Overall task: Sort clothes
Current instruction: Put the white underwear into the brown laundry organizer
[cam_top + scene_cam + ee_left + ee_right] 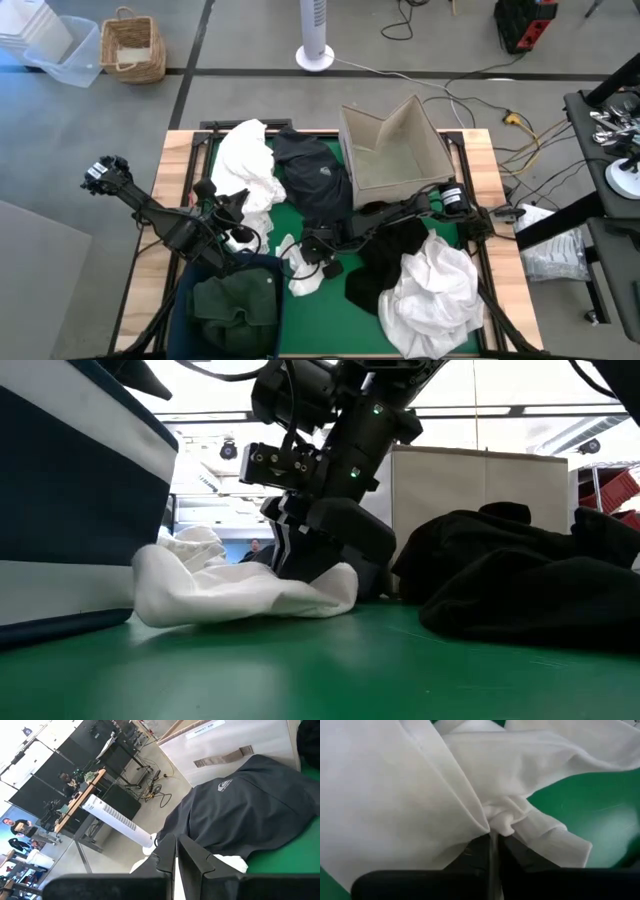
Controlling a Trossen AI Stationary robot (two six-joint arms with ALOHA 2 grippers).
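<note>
A small white garment [300,268] lies crumpled on the green mat [345,320] near the table's middle. My right gripper [309,244] reaches in from the right and is shut on it. Other clothes lie around: a white one [248,165] at the far left, a navy one with a logo [316,176], a black one [392,262] and a big white one [437,292] at the near right. A dark green one [234,302] lies in the navy bin [182,300]. My left gripper [236,212] hangs shut above the table's left part, holding nothing. My right gripper pinches a bunched fold [502,822] of the small white garment between its two fingers; several layers gather there. The fingers slant down from the table's right side. The garment [245,592] lies slack on the mat around them.
A beige cardboard box [392,150] stands tilted at the far right of the mat, beside the navy garment. The navy bin fills the near left corner. Bare mat shows between the small white garment and the black one. People and furniture show in the room beyond.
</note>
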